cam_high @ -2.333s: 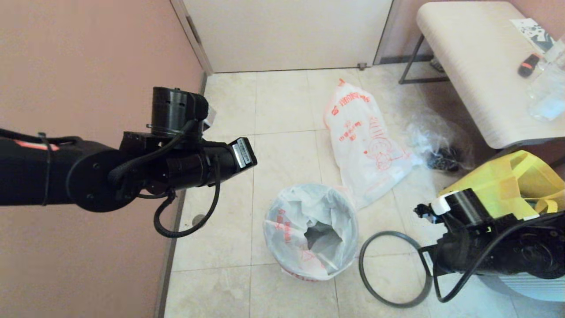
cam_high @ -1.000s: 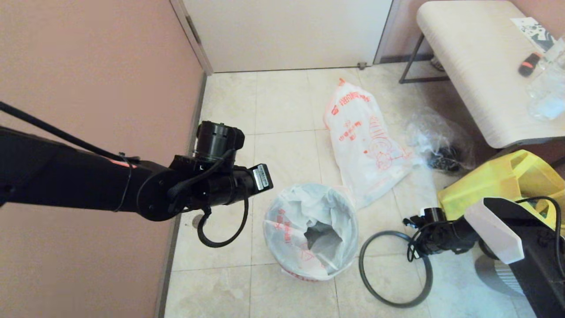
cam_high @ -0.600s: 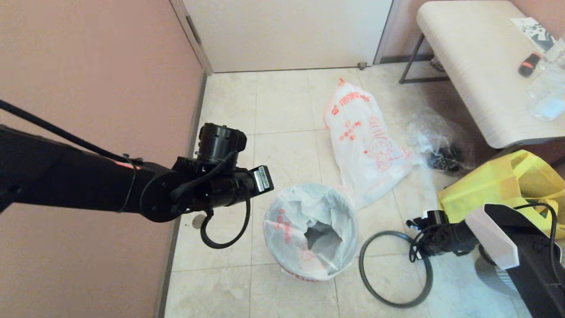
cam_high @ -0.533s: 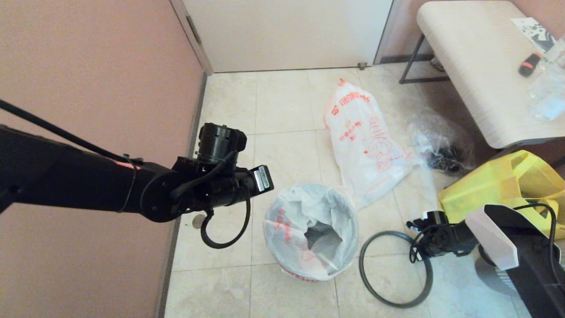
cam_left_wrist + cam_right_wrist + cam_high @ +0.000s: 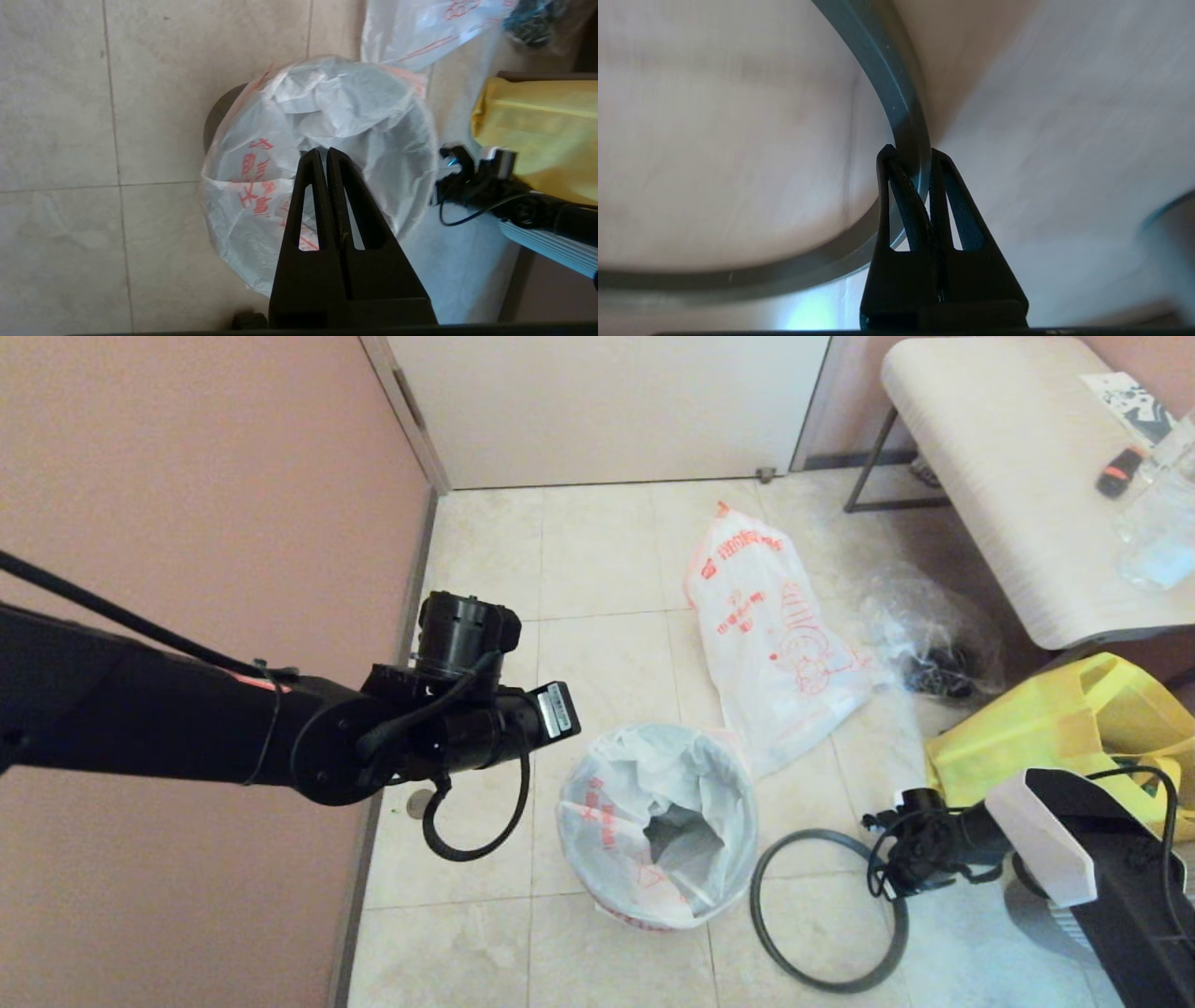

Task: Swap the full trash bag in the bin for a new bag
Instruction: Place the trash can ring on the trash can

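The bin [image 5: 216,116] stands on the tiled floor, lined with the new bag [image 5: 653,821], thin and white with orange print, folded over its edge. Only a dark strip of the bin's side shows. Behind it the full trash bag [image 5: 775,616] lies on the floor. The dark grey hoop rim [image 5: 754,896] lies right of the bin. My right gripper [image 5: 908,154] is low at the hoop's right side, shut on the hoop rim [image 5: 878,56]. Over the lined bin [image 5: 327,102] hovers my left gripper [image 5: 325,151], shut and empty.
A yellow fabric tote [image 5: 1074,728] sits right of the hoop, and a clear plastic bag [image 5: 924,635] with dark items lies beyond it. A pale bench [image 5: 1008,476] fills the back right. A pink wall [image 5: 187,476] runs along the left, with a door [image 5: 607,401] at the back.
My right gripper has shut on the hoop rim, and the hoop has slid slightly toward the bin. The left arm, which swung in over the bin earlier, has stayed put.
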{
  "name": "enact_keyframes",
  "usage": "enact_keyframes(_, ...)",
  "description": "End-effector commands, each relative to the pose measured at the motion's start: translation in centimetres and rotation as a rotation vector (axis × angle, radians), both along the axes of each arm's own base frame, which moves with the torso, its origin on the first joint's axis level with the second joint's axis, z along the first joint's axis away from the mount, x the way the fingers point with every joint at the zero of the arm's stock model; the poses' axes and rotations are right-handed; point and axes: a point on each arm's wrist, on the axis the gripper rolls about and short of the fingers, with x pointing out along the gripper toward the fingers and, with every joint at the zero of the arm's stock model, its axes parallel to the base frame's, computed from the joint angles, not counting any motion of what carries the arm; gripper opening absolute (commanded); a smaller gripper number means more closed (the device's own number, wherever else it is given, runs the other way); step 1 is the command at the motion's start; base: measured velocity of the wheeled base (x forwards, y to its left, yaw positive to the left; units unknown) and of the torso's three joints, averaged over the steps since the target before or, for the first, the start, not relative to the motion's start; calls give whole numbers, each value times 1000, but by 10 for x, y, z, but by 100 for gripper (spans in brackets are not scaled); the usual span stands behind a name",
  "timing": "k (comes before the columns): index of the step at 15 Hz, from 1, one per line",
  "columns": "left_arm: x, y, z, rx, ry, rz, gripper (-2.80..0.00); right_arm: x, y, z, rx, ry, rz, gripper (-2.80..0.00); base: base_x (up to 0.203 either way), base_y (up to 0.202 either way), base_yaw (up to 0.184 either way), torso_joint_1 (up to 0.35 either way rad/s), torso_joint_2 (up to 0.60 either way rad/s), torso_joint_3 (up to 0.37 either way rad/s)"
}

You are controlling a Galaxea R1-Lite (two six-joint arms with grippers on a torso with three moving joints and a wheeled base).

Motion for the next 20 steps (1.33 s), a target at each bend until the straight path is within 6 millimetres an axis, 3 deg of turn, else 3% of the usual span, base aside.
enact_keyframes(1,-7,4,15,-23,-35,2,-280,-5,0,32,3,-17,-17,-280,0,0,0,0,0,0)
enact_keyframes(5,-30,7,45,-67,-103,-27,-280,-46,13,144,2,-127,-46,-280,0,0,0,0,0,0)
enact_keyframes(9,-51,0,56,-86,-127,-78,-280,-117,48,237,-20,-255,-57,-280,0,0,0,0,0,0)
enact_keyframes(14,-68,15,81,-118,-175,-80,-280,-201,88,330,-67,-462,-34,-280,0,0,0,0,0,0)
enact_keyframes(17,-72,18,87,-130,-190,-87,-280,-253,98,381,-112,-537,3,-280,0,0,0,0,0,0)
enact_keyframes(20,-73,22,90,-129,-204,-79,-280,-280,101,423,-115,-580,32,-280,0,0,0,0,0,0)
